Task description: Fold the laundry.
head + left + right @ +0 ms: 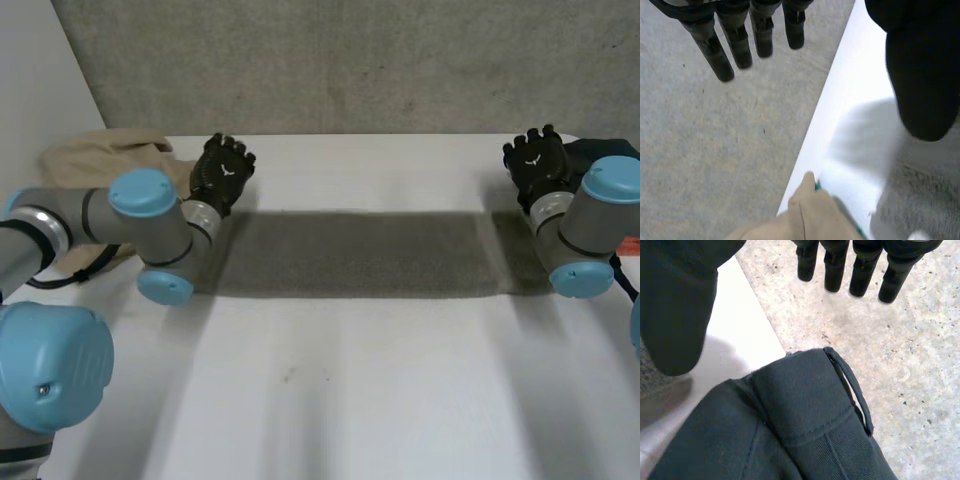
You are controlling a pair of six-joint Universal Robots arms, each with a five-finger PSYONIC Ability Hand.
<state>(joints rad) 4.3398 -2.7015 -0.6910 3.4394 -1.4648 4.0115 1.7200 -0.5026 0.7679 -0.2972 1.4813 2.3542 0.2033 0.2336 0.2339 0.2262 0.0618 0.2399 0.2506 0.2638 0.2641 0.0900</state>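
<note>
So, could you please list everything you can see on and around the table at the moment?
Towel: one, grey, lying flat across the middle of the table.
Beige garment: one, beige, bunched at the table's far left corner, beside the left hand.
Dark garment: one, dark, with a belt loop, at the far right corner, beside the right hand.
Table: one, white.
Floor: grey concrete, beyond the table's far edge.
Arms: two, grey with light-blue caps; left arm and right arm at the towel's ends.
Left hand: one, black, fingers straight, holding nothing, near the far edge.
Right hand: one, black, fingers straight, holding nothing, near the far edge.
</note>
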